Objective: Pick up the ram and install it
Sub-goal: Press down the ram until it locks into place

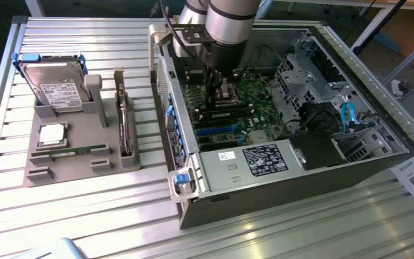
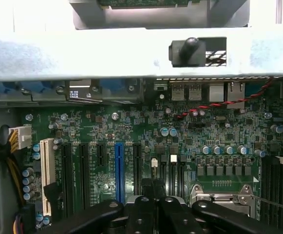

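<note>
An open computer case (image 1: pixel 351 162) is seen at the centre and right of the exterior view, with the green motherboard (image 1: pixel 247 102) laid bare inside it. The gripper (image 1: pixel 218 89) is lowered into the case over the board, its fingers (image 2: pixel 141 214) clenched together with nothing seen between them. At the left of the exterior view, a grey parts holder (image 1: pixel 70 162) is loaded: a hard drive (image 1: pixel 56 89) at its top, a square silver processor (image 1: pixel 52 135) below, and the ram (image 1: pixel 70 153) lying flat in its slot near the bottom.
</note>
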Robot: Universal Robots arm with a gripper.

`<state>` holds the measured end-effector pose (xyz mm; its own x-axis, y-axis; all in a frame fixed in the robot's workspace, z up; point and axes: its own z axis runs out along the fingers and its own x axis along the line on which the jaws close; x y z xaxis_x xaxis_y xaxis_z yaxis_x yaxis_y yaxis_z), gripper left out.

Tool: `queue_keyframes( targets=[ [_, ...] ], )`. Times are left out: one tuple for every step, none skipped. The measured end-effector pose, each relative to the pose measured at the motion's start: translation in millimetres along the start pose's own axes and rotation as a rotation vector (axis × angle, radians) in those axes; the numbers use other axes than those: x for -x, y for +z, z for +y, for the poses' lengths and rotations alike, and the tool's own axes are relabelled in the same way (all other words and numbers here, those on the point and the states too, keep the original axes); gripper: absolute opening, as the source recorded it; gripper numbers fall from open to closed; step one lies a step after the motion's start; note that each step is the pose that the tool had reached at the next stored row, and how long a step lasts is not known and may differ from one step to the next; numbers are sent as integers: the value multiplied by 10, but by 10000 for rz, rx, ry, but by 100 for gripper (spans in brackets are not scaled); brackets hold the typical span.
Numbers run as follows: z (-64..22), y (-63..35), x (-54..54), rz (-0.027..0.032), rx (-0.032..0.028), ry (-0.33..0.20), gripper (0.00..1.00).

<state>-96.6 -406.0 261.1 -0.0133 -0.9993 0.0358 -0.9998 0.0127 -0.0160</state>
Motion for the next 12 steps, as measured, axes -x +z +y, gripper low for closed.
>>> queue_keyframes(
  targets=[
    [0,-13,-1,10,1,1,10],
    [0,-24,-1,14,0,1,10],
    [0,-36,-1,19,0,2,10],
    [0,-47,-2,25,0,3,10],
    [-1,-59,-2,31,0,6,10],
    [-1,-73,-3,43,0,8,10],
    [-1,-85,-3,55,0,10,10],
    [-1,-96,-3,64,0,13,10],
    [-1,-107,-4,72,1,14,10],
    [-1,-117,-4,78,0,16,10],
    [-2,-128,-4,85,1,17,10],
    [-2,-137,-5,88,0,18,10]
  ],
)
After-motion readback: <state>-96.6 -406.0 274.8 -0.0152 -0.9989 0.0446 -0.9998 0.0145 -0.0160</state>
